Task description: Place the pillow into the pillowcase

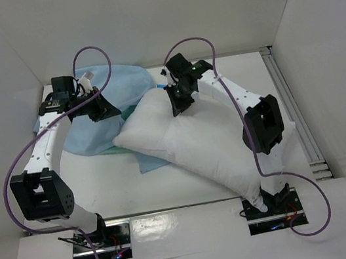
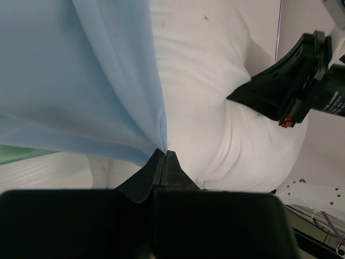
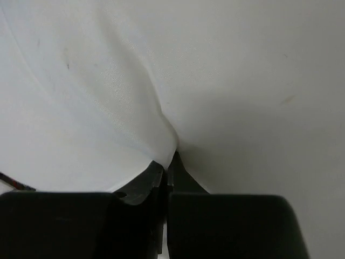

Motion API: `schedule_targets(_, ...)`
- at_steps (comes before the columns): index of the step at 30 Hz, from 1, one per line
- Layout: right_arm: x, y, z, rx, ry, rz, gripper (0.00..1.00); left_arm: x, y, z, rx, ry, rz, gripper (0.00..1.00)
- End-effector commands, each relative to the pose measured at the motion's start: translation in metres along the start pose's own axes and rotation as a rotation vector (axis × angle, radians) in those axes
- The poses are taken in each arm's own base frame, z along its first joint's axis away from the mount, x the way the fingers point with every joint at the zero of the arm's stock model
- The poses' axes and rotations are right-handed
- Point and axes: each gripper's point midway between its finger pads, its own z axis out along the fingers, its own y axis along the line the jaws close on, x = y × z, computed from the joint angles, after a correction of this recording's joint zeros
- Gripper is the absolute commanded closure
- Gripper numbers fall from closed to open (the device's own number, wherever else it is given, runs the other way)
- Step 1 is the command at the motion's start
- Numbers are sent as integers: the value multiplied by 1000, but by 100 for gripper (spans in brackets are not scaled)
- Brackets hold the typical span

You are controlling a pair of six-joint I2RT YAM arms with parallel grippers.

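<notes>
White and plump, the pillow [image 1: 208, 143] lies slantwise on the table [image 1: 109, 186], its long axis running from about 10 o'clock to about 4 o'clock in the top view. One short end points up toward the blue cloth; the other reaches down to the base of the right arm. Its 10 o'clock corner overlaps the pillowcase [image 1: 94, 133], which sits bunched toward 10 o'clock of the table, light blue face up, with a strip of mint-green edge showing just under the pillow.

From its base at 7 o'clock, the left arm rises, folds at the elbow and reaches toward 12 o'clock, its wrist turned toward 3 o'clock. The left gripper [image 2: 163, 154] is clenched on a fold of the light blue pillowcase, whose cloth fans up and away from the closed jaws in the left wrist view. The right arm climbs from its base at 5 o'clock, bends over the pillow and stretches toward 11 o'clock. The right gripper [image 3: 168, 159] is pinched tight on a ridge of white pillow fabric near the pillow's upper end; the jaws meet with the cloth puckered between them.

Counted: one pillow, one pillowcase, two arms, two grippers, and two purple cables [image 1: 94, 53], one looping above each arm.
</notes>
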Motion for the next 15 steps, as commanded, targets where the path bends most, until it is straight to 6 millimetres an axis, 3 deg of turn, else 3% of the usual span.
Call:
schedule_targets(1,-7,10,11,-81,-53,-62,100,-21,-18,-8,29,-50,35,100)
schedule_targets(4,-23,3,-48,-102,-220,-44,100,-22,-14,-12,6,-53,30,100)
schedule_targets(6,-36,-18,-95,-51,-302,-41,100,-26,-13,-16,1,-62,34,100)
schedule_targets(9,-51,-30,-137,-1,-356,-97,100,-28,-10,-17,-3,-68,29,100)
schedule_targets(11,-56,-20,-141,-33,-362,-161,100,-28,-10,-17,-3,-68,29,100)
schedule_targets(13,-56,0,-128,-92,-341,-203,100,-25,-8,-16,-5,-61,23,100)
schedule_targets(14,-50,19,-115,-125,-315,-263,100,-25,-8,-16,-5,-62,13,100)
schedule_targets(15,-52,25,-95,-128,-294,-276,100,-24,-10,-16,5,-57,13,100)
